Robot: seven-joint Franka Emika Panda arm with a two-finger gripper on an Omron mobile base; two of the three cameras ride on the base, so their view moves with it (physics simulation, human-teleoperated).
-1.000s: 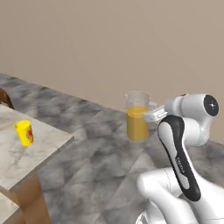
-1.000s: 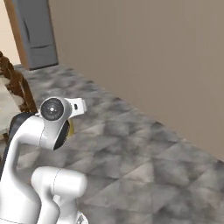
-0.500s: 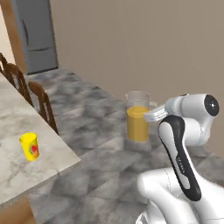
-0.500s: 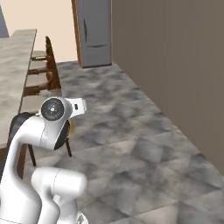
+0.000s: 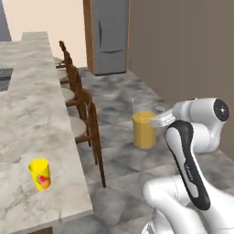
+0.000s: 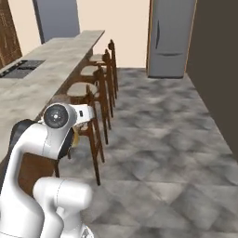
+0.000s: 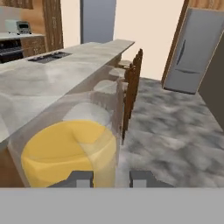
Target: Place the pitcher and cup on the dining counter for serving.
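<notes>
The base had swung round to face the worktop [image 5: 27, 114]. The end effector [image 7: 106, 178], part closed, held the pitcher [image 5: 143, 123] clear of it; the cup [image 5: 39, 173] already stood there.

Home kitchen. Long marble-topped table [image 5: 32, 137] with wooden stools [image 5: 89, 123] alongside, inset cooktop [image 7: 46, 57]. Grey refrigerator [image 6: 169, 39] at far wall.

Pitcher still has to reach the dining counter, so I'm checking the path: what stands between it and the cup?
In the left base view, wooden stools stand between the pitcher and the cup on the dining counter.
</notes>
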